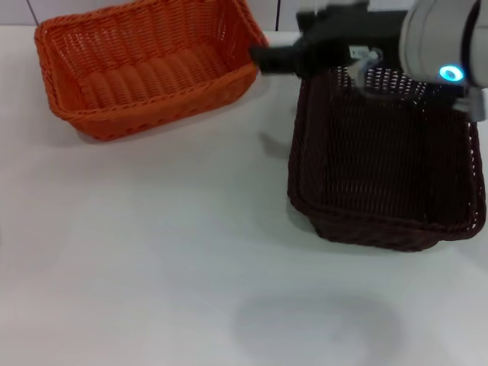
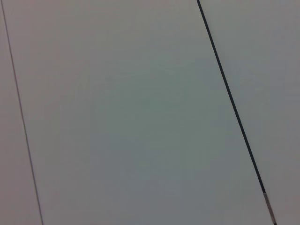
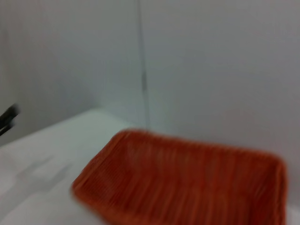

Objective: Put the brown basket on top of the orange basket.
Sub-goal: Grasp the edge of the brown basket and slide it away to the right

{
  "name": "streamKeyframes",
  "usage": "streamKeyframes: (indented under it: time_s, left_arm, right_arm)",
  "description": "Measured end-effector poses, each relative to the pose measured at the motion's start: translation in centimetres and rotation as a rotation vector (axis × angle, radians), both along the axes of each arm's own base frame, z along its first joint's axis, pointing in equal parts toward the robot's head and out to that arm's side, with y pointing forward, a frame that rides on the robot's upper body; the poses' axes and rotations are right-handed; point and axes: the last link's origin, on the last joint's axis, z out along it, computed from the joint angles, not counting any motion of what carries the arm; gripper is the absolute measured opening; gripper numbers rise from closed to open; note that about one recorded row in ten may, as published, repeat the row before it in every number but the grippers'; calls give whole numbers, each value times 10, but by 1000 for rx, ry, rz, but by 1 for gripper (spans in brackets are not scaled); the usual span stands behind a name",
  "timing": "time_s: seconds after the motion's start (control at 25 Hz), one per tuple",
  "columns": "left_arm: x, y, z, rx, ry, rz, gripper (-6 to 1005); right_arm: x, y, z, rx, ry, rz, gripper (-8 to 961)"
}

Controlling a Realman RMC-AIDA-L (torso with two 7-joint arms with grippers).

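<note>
Only the right gripper (image 1: 263, 59) hangs over the brown basket's (image 1: 385, 171) far rim, fingers' spread unreadable, orange basket (image 1: 145, 65) leftward on the table (image 1: 152, 252).

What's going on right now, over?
Right gripper above the far rim of the brown basket, between the baskets. Left arm out of sight. Orange basket empty, apart from the brown one. Nothing between them on the table.
</note>
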Motion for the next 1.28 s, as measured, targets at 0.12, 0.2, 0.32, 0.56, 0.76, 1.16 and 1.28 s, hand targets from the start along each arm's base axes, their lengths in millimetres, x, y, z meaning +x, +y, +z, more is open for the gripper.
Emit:
streamKeyframes:
  time_s: [0.12, 0.2, 0.32, 0.56, 0.76, 1.16, 1.28]
  left_arm:
    - [0, 0, 0, 0, 0, 0, 700]
    - [-3, 2, -1, -9, -7, 22, 700]
    - [-10, 4, -3, -25, -26, 70, 700]
    - [-12, 5, -3, -25, -33, 80, 699]
    - [-10, 6, -5, -30, -37, 74, 699]
    - [-6, 11, -5, -35, -37, 61, 698]
    - [-5, 12, -6, -37, -36, 58, 698]
  right_arm:
    - [-4, -6, 18, -123, -22, -72, 801]
    - [-4, -8, 22, -165, -28, -88, 801]
    - [-1, -16, 31, -279, -73, -123, 801]
    - [9, -24, 39, -405, -234, -153, 801]
    - [17, -26, 34, -490, -337, -168, 801]
    - [29, -13, 3, -543, -552, -177, 789]
    - [30, -10, -7, -559, -586, -172, 773]
